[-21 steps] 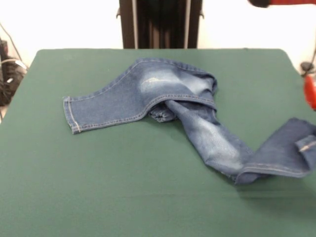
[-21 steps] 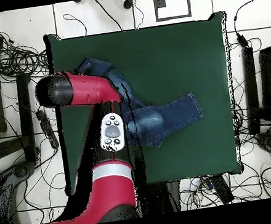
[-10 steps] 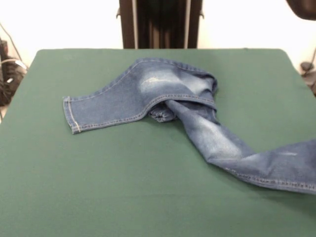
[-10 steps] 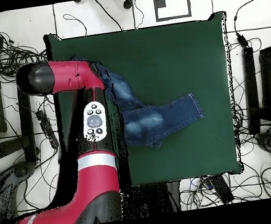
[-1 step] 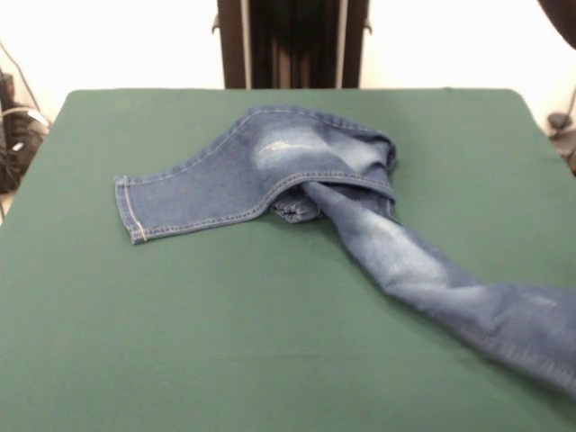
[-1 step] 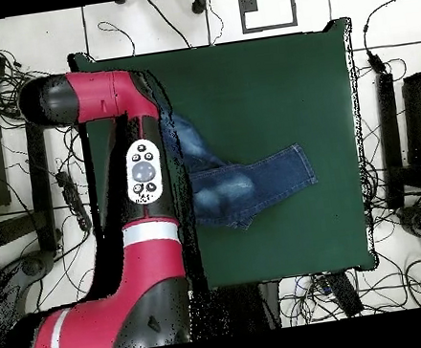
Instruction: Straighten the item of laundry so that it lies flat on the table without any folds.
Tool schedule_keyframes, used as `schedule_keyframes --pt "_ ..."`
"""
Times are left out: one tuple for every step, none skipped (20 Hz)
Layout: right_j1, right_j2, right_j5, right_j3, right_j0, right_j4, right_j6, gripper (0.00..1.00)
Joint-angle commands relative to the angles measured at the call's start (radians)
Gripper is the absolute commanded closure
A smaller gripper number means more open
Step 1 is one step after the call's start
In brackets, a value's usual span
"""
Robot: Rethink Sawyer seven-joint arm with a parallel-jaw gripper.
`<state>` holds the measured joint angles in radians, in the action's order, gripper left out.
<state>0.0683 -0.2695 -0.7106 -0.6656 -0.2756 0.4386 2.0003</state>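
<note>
Your jeans [image 5: 315,175] lie on the green table [image 5: 225,342], one leg flat, the other stretched off-frame. The arm [image 6: 137,173] hides the jaws; you can't tell their state.

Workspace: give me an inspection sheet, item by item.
Surface: table, dark green cloth, with bare areas around the garment.
Job's things: jeans not flat; one leg lies out to one side, the other crosses under the folded waist and runs out of the front view's edge.
Clutter: nothing seen on the table.
Gripper: not visible; the red arm covers that end of the jeans in the overhead view.
Cables: many black cables on the floor around the table.
Surroundings: black pedestal behind the table; white floor.
</note>
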Motion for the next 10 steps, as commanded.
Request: schedule_keyframes --pt "-0.043 -0.002 -0.14 0.11 0.01 -0.009 0.187 0.0" --pt "-0.044 0.001 -0.138 0.111 0.012 -0.012 0.174 0.0" --pt "-0.046 0.002 -0.137 0.116 0.014 -0.014 0.165 0.0" --pt "-0.054 0.002 -0.143 0.133 0.019 -0.015 0.152 0.0" --pt "-0.059 -0.001 -0.149 0.145 0.022 -0.018 0.145 0.0" --pt "-0.062 -0.003 -0.154 0.154 0.023 -0.02 0.143 0.0" --pt "-0.064 -0.009 -0.155 0.159 0.023 -0.023 0.146 0.0" --pt "-0.069 -0.012 -0.157 0.17 0.025 -0.025 0.143 0.0" --pt "-0.073 -0.014 -0.147 0.18 0.026 -0.031 0.135 0.0" --pt "-0.074 -0.003 -0.151 0.179 0.028 -0.025 0.135 0.0"
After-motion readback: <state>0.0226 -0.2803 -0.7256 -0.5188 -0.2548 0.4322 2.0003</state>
